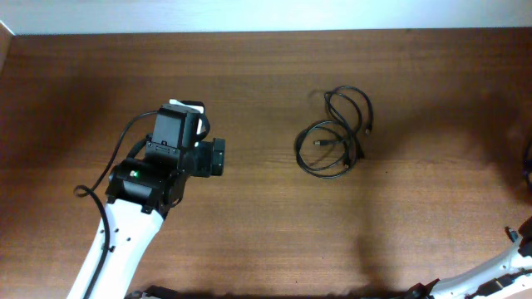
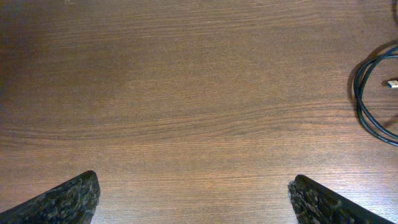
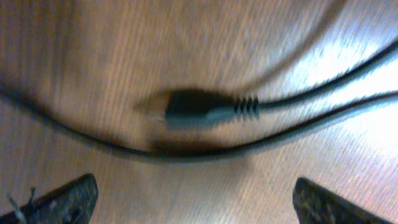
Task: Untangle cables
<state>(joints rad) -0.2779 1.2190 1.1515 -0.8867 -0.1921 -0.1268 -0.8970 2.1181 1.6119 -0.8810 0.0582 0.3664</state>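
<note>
Cables lie coiled right of centre on the bench, well apart from the spread left tool. The right tool, also spread, hangs over a blurred plug.

The table is matt, grained brown wood; the cables look smooth, black, faintly glossy plastic.
</note>
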